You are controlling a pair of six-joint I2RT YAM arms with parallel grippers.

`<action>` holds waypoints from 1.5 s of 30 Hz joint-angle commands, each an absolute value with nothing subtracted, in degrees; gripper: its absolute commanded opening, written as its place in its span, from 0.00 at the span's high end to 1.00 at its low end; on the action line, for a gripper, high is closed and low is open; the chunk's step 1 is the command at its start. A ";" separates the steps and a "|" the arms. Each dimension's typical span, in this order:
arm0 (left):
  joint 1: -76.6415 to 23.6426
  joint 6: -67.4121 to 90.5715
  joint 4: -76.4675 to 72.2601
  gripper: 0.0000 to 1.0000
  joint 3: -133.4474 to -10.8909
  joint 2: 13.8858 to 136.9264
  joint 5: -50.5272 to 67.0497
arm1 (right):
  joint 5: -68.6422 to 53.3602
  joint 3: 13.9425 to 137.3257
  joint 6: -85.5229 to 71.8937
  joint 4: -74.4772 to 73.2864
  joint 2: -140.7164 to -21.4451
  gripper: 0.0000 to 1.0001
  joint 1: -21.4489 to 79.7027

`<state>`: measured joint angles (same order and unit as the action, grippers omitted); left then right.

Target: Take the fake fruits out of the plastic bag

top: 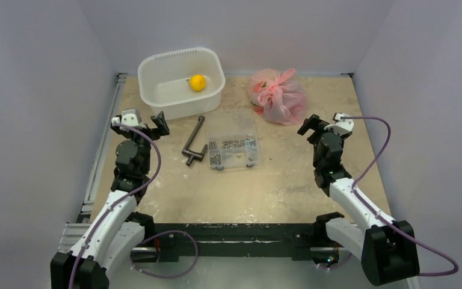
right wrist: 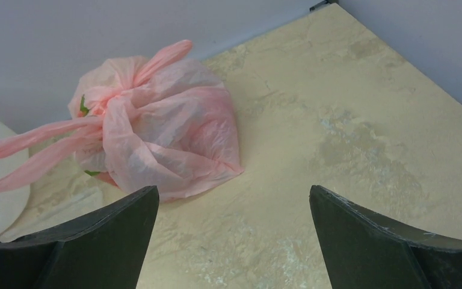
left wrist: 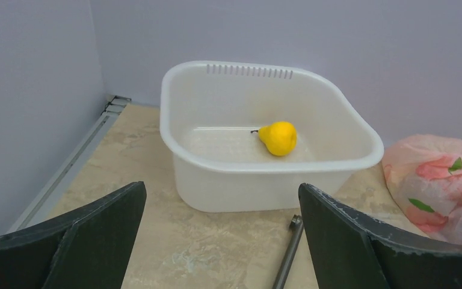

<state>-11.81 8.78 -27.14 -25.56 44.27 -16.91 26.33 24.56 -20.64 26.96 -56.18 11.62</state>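
Both spread and empty: left pincer (top: 143,123), right pincer (right wrist: 231,194). The plastic bag (right wrist: 168,138) sits far right on the desk (top: 289,174), handles look tied, fake fruits (left wrist: 428,170) inside. I'd pinch a handle loop (right wrist: 30,153) with the right and have the left work the mouth open. Thin film, so grip deep.

- Overhead: looks down from behind, covering the whole table (top: 289,186).
- Left wrist: low, close, facing the tub (left wrist: 246,186).
- Right wrist: low, facing the bag (right wrist: 174,132); all views share it.
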 commanded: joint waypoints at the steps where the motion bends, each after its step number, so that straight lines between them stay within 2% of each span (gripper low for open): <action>1: -12.13 15.36 -25.07 0.00 -29.94 45.40 -25.11 | 27.93 29.25 -22.63 24.81 -57.90 0.01 11.67; 5: -12.02 21.48 -18.36 0.00 -35.12 46.57 -29.15 | 22.22 32.96 -25.85 20.19 -60.16 0.01 11.69; 9: -10.69 34.06 -5.15 0.00 -39.54 45.75 -34.04 | 17.96 38.81 -26.25 14.63 -64.44 0.01 11.67; 16: -9.15 23.74 -0.41 0.00 -43.27 45.67 -19.36 | 11.14 46.42 -26.41 12.18 -73.37 0.01 11.67; 19: -9.14 19.08 3.30 0.00 -45.35 45.99 -9.12 | 7.28 48.35 -26.62 14.24 -76.24 0.01 11.69; 24: -9.15 15.91 1.73 0.00 -47.59 49.03 12.58 | 4.67 57.50 -27.95 10.33 -83.76 0.12 11.69; 29: -9.14 16.00 3.63 0.00 -51.48 54.25 24.66 | 2.46 64.57 -29.25 10.25 -90.50 0.23 11.69; 34: -9.16 17.24 1.74 0.00 -51.73 55.90 30.19 | 0.16 70.57 -30.95 11.17 -97.63 0.42 11.69; 45: -9.14 18.62 0.99 0.00 -52.73 58.20 34.46 | 0.61 78.94 -28.97 9.69 -108.94 0.55 11.69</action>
<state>-9.39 17.87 3.53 -49.93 57.67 30.96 0.67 75.64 -29.74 9.93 -108.42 11.62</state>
